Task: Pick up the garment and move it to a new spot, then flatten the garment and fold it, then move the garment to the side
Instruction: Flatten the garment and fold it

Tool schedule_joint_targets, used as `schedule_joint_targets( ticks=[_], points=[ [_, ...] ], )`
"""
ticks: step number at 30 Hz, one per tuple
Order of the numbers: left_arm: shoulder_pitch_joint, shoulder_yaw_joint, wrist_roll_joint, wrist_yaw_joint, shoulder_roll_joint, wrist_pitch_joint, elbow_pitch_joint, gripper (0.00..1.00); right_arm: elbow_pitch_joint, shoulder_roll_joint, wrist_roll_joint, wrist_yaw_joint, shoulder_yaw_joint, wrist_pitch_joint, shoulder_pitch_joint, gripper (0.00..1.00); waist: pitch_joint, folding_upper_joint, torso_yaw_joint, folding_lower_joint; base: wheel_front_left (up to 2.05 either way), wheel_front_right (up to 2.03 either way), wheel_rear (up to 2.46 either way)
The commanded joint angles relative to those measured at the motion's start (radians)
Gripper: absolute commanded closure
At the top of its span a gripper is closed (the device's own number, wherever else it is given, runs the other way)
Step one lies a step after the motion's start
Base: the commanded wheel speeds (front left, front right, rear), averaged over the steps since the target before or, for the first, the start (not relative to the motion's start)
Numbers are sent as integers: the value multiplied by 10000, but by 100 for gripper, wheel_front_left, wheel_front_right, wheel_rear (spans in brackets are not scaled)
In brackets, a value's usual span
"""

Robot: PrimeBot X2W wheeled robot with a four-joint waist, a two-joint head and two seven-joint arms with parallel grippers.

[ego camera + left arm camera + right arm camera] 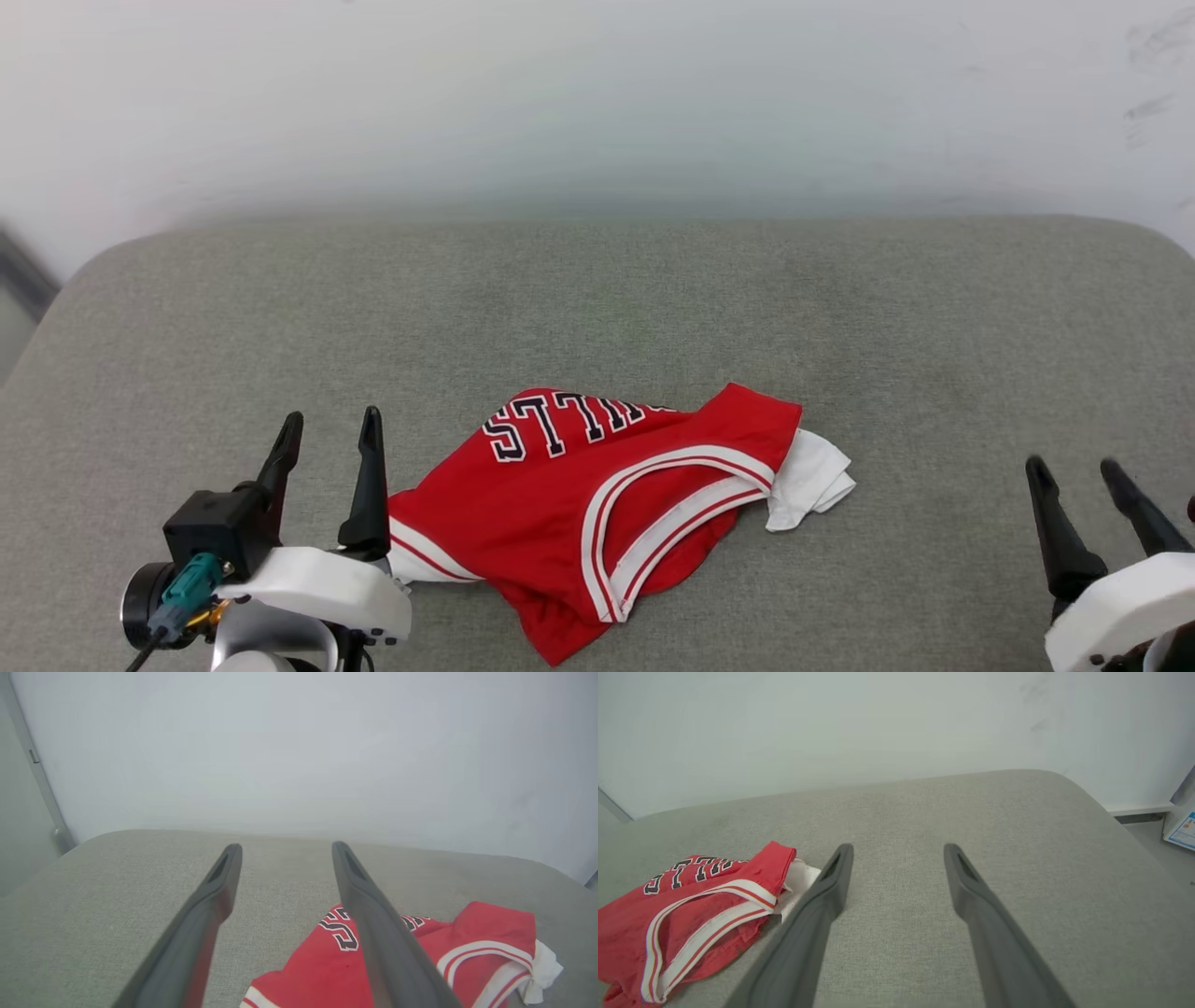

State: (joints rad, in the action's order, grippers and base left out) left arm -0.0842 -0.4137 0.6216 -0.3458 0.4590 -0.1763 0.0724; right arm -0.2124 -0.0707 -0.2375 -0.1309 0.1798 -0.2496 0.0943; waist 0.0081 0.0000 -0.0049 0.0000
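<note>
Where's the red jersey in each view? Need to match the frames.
Head view: jersey at lower centre, lying on the grey cushion.
Left wrist view: jersey at lower right.
Right wrist view: jersey at lower left.
Shared landmark: the white sleeve bunched at one end of the jersey, also seen in the left wrist view and the right wrist view.

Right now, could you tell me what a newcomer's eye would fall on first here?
The red BULLS shirt grabs the eye first, crumpled near the front middle of the grey fabric surface, a white sleeve poking out on its right. Next come the dark-fingered hands: the left hand open just beside the shirt's left edge, the right hand open far off to the right.
</note>
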Motion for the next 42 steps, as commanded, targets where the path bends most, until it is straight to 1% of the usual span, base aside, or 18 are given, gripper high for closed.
schedule_joint_targets(
  ticks=[1, 5, 10, 13, 18, 22, 26, 29, 30, 31, 32, 36, 42],
  points=[
    [116, -35, -94, -88, -70, -93, 150, 0, 252, -238, -186, 3, 84, -402, -78, 0, 9, 0, 65, 0, 0, 0, 0],
    [105, -156, -205, -150, -128, -150, 440, 0, 1119, -920, -824, 3, -86, -1736, -634, 0, 137, 0, 272, 0, 0, 0, 0],
    [-210, -235, -309, -86, -160, -191, 641, 0, 2194, -1692, -1515, 3, -962, -3608, -1630, 0, 525, 0, 626, 0, 0, 0, 0],
    [-358, -274, -358, -50, -218, -227, 670, 0, 2810, -1950, -1877, 3, -1642, -4488, -2360, 0, 819, 0, 833, 0, 0, 0, 0],
    [-705, -315, -358, 110, -347, -312, 548, 0, 3940, -2223, -2171, 5, -2667, -5080, -3612, 0, 1338, 0, 1145, 0, 0, 0, 0],
    [-902, -379, -363, 181, -455, -376, 389, 0, 5084, -2329, -2315, 3, -3299, -5128, -4393, 0, 1648, 0, 1358, 0, 0, 0, 0],
    [-1058, -428, -351, 255, -547, -422, 249, 0, 6227, -2358, -2425, 3, -3779, -5193, -4770, 0, 1846, 0, 1542, 0, 0, 0, 0],
    [-1055, -402, -309, 289, -593, -487, 109, 0, 6962, -2216, -2585, 3, -4155, -5415, -4685, 0, 1885, 0, 1582, 0, 0, 0, 0],
    [-1039, -388, -290, 285, -600, -497, 62, 0, 7146, -2169, -2676, 3, -4287, -5519, -4627, 50, 1881, 0, 1583, 0, 0, 0, 0],
    [-1018, -378, -278, 297, -600, -519, 22, 0, 7294, -2120, -2757, 3, -4380, -5578, -4607, 82, 1868, 0, 1578, 0, 0, 0, 0],
    [-995, -362, -265, 306, -602, -537, -19, 0, 7389, -2101, -2816, 3, -4486, -5614, -4600, 100, 1847, 0, 1565, 0, 0, 0, 0],
    [-871, -320, -195, 318, -528, -541, -174, 0, 7336, -2311, -2959, 5, -4595, -5176, -4888, 100, 1690, 0, 1438, 0, 0, 0, 0],
    [-687, -284, 61, 415, -226, -22, -202, 0, 6778, -2814, -2934, 10, -4059, -4299, -5065, 100, 1317, 0, 1117, 0, 0, 0, 0]
  ],
)
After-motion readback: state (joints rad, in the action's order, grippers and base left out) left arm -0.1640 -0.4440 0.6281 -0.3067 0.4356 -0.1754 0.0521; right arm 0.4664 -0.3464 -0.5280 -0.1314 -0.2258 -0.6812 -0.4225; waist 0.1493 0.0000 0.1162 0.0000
